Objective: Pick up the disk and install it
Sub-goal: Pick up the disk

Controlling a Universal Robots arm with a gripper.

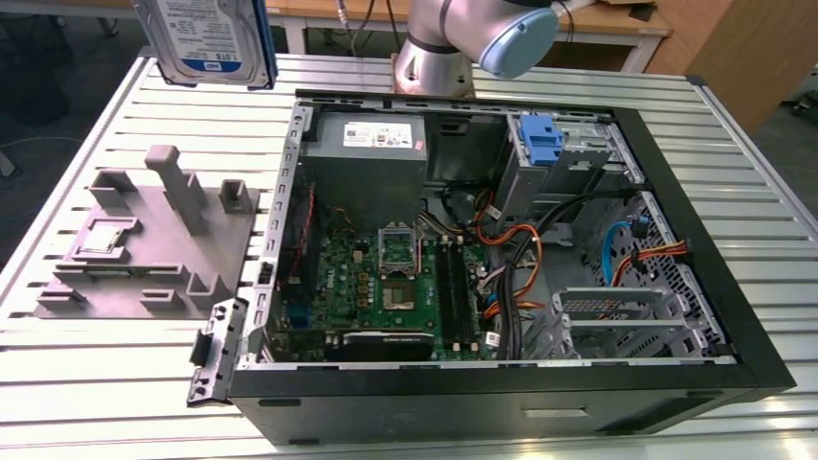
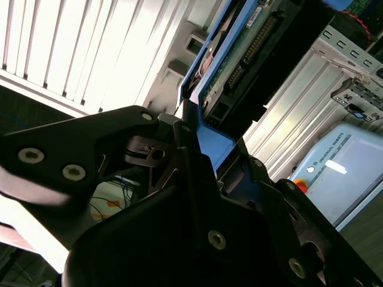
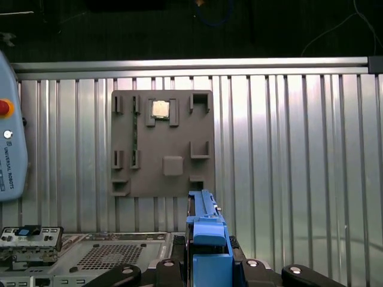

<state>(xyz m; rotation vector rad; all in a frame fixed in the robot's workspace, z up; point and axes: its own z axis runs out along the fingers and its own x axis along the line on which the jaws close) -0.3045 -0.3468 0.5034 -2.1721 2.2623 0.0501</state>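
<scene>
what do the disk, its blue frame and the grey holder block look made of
Seemingly the disk has a metal casing, silver-grey with dull sheen, under a glossy paper-like label. Its blue frame is likely moulded plastic: uniform colour, smooth satin surface. The grey holder block: probably plastic; matt, one flat colour, no shine.

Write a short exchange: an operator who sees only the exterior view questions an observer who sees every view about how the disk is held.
Operator: The disk is up high at the exterior view's left. Is it gripped?
Observer: Yes. In the second wrist view the hand is shut on its blue carrier frame.
Operator: What is on the face turned away from my camera?
Observer: A green circuit board with rows of connector pins, seen in the second wrist view.
</scene>
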